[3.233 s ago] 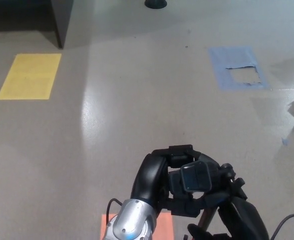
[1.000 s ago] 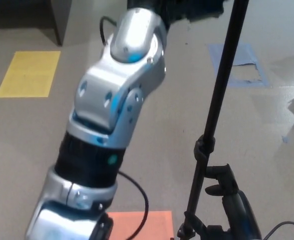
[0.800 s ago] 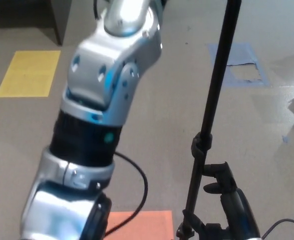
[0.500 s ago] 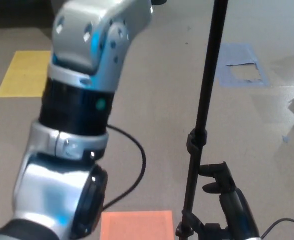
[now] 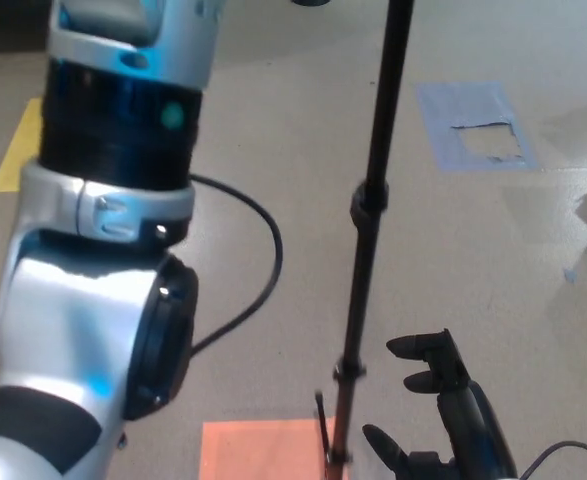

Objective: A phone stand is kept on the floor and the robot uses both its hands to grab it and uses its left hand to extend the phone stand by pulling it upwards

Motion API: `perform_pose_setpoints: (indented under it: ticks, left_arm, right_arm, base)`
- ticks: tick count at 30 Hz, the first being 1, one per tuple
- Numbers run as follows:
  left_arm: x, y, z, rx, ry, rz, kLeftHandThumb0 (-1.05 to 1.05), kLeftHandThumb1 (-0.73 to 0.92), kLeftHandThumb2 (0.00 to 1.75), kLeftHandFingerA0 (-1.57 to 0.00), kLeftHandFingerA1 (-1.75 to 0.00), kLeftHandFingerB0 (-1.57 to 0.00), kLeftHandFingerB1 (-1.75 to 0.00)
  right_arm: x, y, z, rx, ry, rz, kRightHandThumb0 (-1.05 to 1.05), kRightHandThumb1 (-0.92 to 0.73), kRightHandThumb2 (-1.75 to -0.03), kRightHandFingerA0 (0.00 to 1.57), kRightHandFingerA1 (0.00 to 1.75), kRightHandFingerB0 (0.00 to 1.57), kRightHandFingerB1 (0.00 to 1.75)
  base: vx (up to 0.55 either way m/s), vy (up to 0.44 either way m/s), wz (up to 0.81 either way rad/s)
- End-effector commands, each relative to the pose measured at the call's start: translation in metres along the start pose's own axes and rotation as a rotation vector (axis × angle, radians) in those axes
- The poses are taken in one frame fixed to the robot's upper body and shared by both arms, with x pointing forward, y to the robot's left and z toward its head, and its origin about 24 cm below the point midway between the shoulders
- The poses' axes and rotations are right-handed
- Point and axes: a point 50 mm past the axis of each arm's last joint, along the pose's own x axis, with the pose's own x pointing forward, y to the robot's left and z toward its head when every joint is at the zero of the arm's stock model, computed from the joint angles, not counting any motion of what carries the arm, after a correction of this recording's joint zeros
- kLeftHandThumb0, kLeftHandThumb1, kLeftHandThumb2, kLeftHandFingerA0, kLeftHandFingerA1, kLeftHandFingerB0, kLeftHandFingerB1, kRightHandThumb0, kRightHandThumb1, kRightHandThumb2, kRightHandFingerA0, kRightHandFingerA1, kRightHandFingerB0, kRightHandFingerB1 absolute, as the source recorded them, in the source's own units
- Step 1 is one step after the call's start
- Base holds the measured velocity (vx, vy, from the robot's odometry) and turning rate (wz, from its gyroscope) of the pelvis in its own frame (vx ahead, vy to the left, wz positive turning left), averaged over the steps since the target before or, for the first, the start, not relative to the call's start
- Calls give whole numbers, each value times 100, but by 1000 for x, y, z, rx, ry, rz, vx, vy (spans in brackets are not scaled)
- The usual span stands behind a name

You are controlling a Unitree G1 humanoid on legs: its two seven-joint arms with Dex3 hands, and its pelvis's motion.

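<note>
The phone stand (image 5: 365,240) runs as a thin black pole from 6 o'clock, where its foot meets an orange patch (image 5: 263,450) on the floor (image 5: 303,150), up to 12 o'clock, where it leaves the picture. It leans a little, with its top toward 1 o'clock. A collar sits on the pole near the centre of the view, and a smaller clamp lower down. A short thin black rod stands just beside the foot of the pole, toward 7 o'clock.

The right hand (image 5: 428,410) is at 5 o'clock, just beside the pole's lower part. Its fingers are spread apart and hold nothing; a narrow strip of floor shows between the thumb and the pole, so it is not touching.

The left arm (image 5: 103,260), silver with a black band, fills the side from 7 to 11 o'clock and rises out of the top edge. The left hand lies beyond the frame, so whether it holds the pole's upper end cannot be told. A black cable (image 5: 253,260) loops out from the arm toward the centre.

On the floor, a yellow patch (image 5: 18,150) peeks out behind the arm at 10 o'clock, and a torn blue patch (image 5: 468,125) lies at 2 o'clock, well apart from the stand
</note>
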Motion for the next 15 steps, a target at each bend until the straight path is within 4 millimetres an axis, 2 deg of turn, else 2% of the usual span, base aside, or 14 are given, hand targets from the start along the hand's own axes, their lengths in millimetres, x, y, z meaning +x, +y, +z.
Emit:
perform_pose_setpoints:
  ticks: [1, 2, 3, 5, 6, 7, 8, 10, 11, 12, 13, 14, 15]
  left_arm:
    - [-64, -10, 204, 27, -604, -128, -66, 61, 95, -9, -51, -19, -47]
    - [-66, -1, 197, 56, -607, -106, -86, 81, 64, 0, -35, -9, -29]
    - [-71, 10, 188, 95, -610, -79, -86, 81, 64, 0, -35, -9, -29]
    - [-72, 12, 186, 105, -608, -74, -86, 81, 64, 0, -35, -9, -29]
    - [-76, 24, 177, 99, -579, -71, -98, 61, 106, -4, -8, -11, -13]
    - [-86, 45, 154, 100, -521, -65, -105, 63, 107, 0, -1, -8, -1]
    - [-90, 52, 142, 106, -499, -64, -105, 63, 107, 0, -1, -8, -1]
    - [-92, 54, 140, 107, -495, -63, -105, 63, 107, 0, -1, -8, -1]
    - [-101, 66, 110, 103, -429, -17, -102, 64, 103, -6, 0, -11, -3]
    - [-105, 71, 98, 92, -408, 10, -102, 64, 103, -6, 0, -11, -3]
    - [-110, 76, 85, 81, -399, 32, -94, 60, 101, -5, -8, -10, -9]
    - [-116, 83, 64, 51, -375, 78, -86, 53, 94, -6, -17, -8, -23]
    - [-123, 89, 44, 28, -345, 118, -76, 48, 96, 0, -22, -6, -27]
  right_arm:
    - [-7, -7, -11, 72, 12, 0, -59, -31, -99, 151, 140, 150, 140]
    - [-8, -8, -11, 60, 11, 3, -59, -33, -100, 151, 141, 150, 139]
    - [-8, -8, -11, 46, 9, 8, -59, -33, -100, 151, 141, 150, 139]
    - [-8, -8, -11, 43, 8, 9, -59, -33, -100, 151, 141, 150, 139]
    - [-7, -15, -12, 17, 8, -12, -68, -39, -104, 157, 148, 156, 147]
    - [-6, -30, -14, -14, 5, -53, -68, -38, -105, 157, 148, 157, 147]
    - [-6, -34, -14, -4, 1, -65, -68, -38, -105, 157, 148, 157, 147]
    - [-6, -36, -13, -4, -1, -68, -68, -38, -105, 157, 148, 157, 147]
    - [-6, -45, -13, -9, -7, -87, -68, -39, -105, 157, 148, 157, 148]
    - [-7, -49, -12, -10, -14, -90, -68, -39, -105, 157, 148, 157, 148]
    - [-8, -50, -12, -3, -19, -90, -69, -40, -105, 157, 149, 157, 148]
    - [-9, -52, -12, 10, -30, -92, -69, -40, -105, 157, 148, 157, 148]
    - [-10, -56, -12, 2, -39, -94, -70, -43, -106, 157, 149, 156, 148]
  base:
    - [0, 0, 0]
    - [0, 0, 0]
    - [0, 0, 0]
    - [0, 0, 0]
    - [0, 0, 0]
    - [0, 0, 0]
    - [0, 0, 0]
    - [0, 0, 0]
    - [0, 0, 0]
    - [0, 0, 0]
    - [0, 0, 0]
    - [0, 0, 0]
    - [0, 0, 0]
